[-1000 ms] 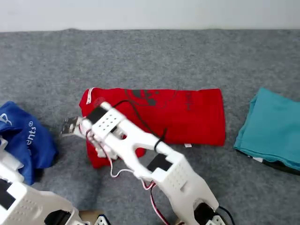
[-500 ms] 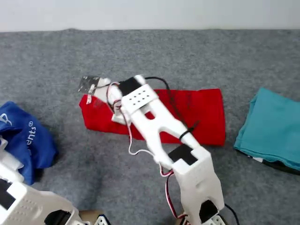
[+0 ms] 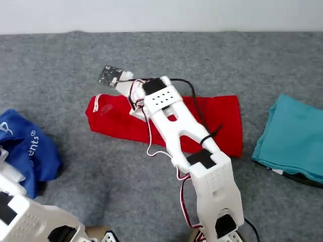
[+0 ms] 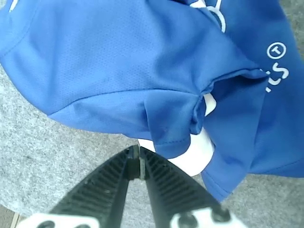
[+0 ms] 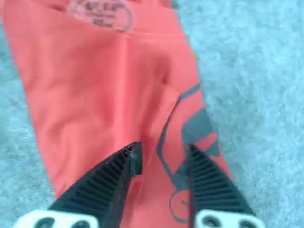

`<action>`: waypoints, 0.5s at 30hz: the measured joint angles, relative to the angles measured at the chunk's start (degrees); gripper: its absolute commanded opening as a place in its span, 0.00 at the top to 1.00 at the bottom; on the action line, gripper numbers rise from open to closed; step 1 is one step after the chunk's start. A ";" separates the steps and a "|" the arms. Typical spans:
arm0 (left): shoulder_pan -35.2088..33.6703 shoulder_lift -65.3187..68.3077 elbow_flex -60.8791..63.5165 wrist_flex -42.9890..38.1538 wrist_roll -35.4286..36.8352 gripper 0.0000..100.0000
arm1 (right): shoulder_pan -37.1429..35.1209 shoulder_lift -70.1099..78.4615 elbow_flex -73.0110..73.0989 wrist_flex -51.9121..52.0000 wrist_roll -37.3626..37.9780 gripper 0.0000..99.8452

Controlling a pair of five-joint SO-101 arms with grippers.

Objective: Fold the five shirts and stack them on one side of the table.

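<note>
Step in hand (judged): folding the red shirt (image 3: 217,126), which lies as a long, narrow band and awaits a crosswise fold.
Location of red shirt: flat on the grey desk (image 3: 202,55), mid-field, between the blue shirt (image 3: 25,146) and the teal shirt (image 3: 292,136), and apart from both.
Long axis: runs side to side across the high view, roughly level.
Heading: the end carrying the round print (image 5: 99,12) points toward the blue shirt; the other end points toward the teal shirt.
Right end effector (image 5: 159,154): jaws parted, nothing between them, poised above the red cloth toward its printed end.
Left end effector (image 4: 139,161): jaws closed together at the blue shirt's hem; it appears to hold nothing, and the tips are in plain view.
Stack side: the teal shirt lies folded over a dark cloth (image 3: 282,174), possibly another shirt.
Method advised: pinch every layer at one end of the band, not the top ply alone.
Method advised: carry that end along the long axis, low over the cloth, and lay it edge to edge on the other end.
Risk: a shallow pinch would drop the lower layers and open the earlier fold.
</note>
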 measured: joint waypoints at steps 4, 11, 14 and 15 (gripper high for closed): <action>0.00 0.00 0.00 0.00 0.00 0.99 | 1.76 1.05 0.00 0.00 -0.62 0.83; 0.00 0.00 0.00 0.00 0.00 0.99 | 1.05 -0.79 0.00 7.30 -0.79 0.98; 0.00 0.00 0.00 0.00 0.00 0.99 | -1.76 -3.78 0.00 11.60 -0.79 0.99; 0.00 0.00 0.00 0.00 0.00 0.99 | -2.73 -4.22 0.00 12.66 -0.79 0.99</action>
